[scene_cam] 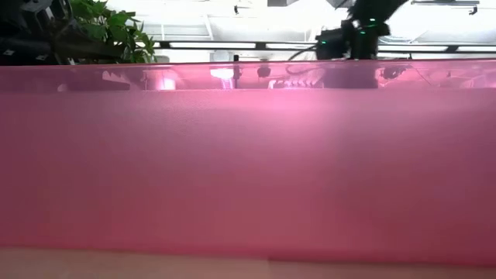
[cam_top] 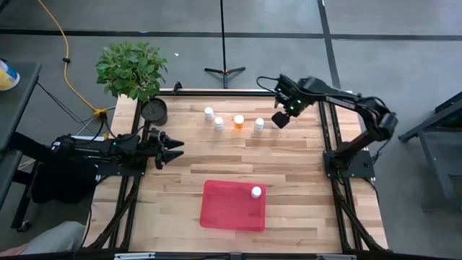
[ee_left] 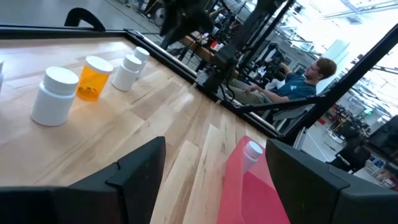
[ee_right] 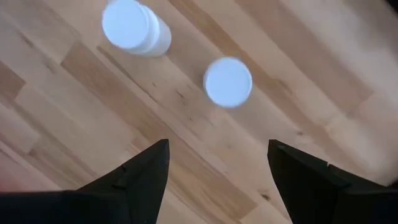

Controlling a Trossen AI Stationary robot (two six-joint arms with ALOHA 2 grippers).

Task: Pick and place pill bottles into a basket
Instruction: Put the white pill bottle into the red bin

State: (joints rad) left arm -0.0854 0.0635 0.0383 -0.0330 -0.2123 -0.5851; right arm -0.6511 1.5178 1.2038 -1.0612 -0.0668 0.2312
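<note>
Five pill bottles stand upright in a row at the table's far middle: white (cam_top: 208,113), white (cam_top: 219,123), orange (cam_top: 238,121), white and white (cam_top: 259,124). Another white bottle (cam_top: 256,192) stands in the far right corner of the red-pink basket (cam_top: 231,209). My right gripper (cam_top: 280,118) is open above the table at the row's right end, fingers pointing down. Its wrist view (ee_right: 216,149) shows two white caps below and ahead, one (ee_right: 227,81) nearer than the other (ee_right: 129,25). My left gripper (cam_top: 173,148) is open and empty at the table's left side.
A round black pot (cam_top: 154,110) and a leafy plant (cam_top: 130,66) stand at the far left corner. The basket's pink wall (scene_cam: 248,163) fills the low view. A person (ee_left: 311,74) sits beyond the table. Bare wood lies between the row and the basket.
</note>
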